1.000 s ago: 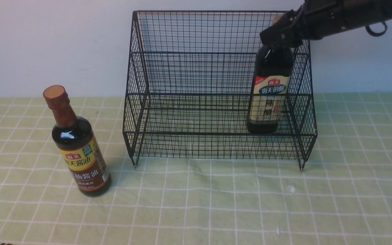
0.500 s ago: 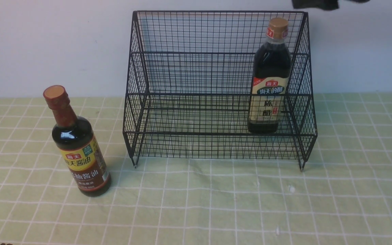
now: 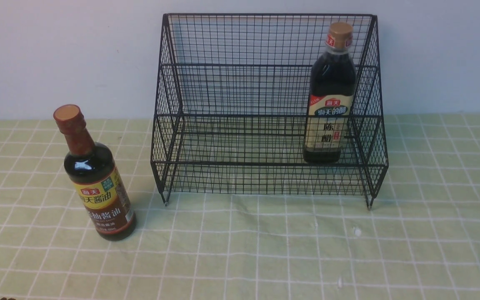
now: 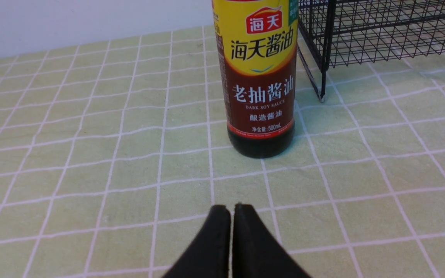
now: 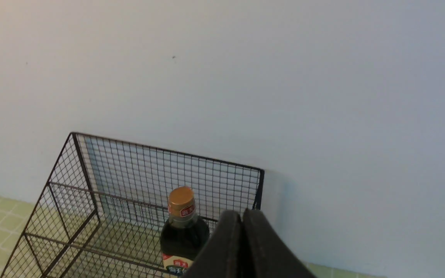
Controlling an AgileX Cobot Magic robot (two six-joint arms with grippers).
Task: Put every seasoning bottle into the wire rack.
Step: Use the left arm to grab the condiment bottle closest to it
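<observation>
The black wire rack (image 3: 265, 66) stands at the back of the table against the wall. A gold-capped seasoning bottle (image 3: 331, 96) with a cream label stands upright on its lower tier at the right end. The red-brown-capped seasoning bottle (image 3: 96, 179) stands upright on the cloth, left of the rack. In the left wrist view my left gripper (image 4: 231, 206) is shut and empty, a short way in front of that bottle (image 4: 260, 77). My right gripper (image 5: 242, 212) is shut and empty, raised above the rack (image 5: 91, 185) and the gold-capped bottle (image 5: 182, 224). Neither arm shows in the front view.
A green checked tablecloth (image 3: 265, 250) covers the table. A pale wall (image 3: 56, 54) rises right behind the rack. The rack's front left foot (image 4: 321, 98) stands close beside the red-brown-capped bottle.
My right gripper let go of the gold-capped bottle, rose out of the front view and shut. The bottle stays upright in the rack. The left side is unchanged.
</observation>
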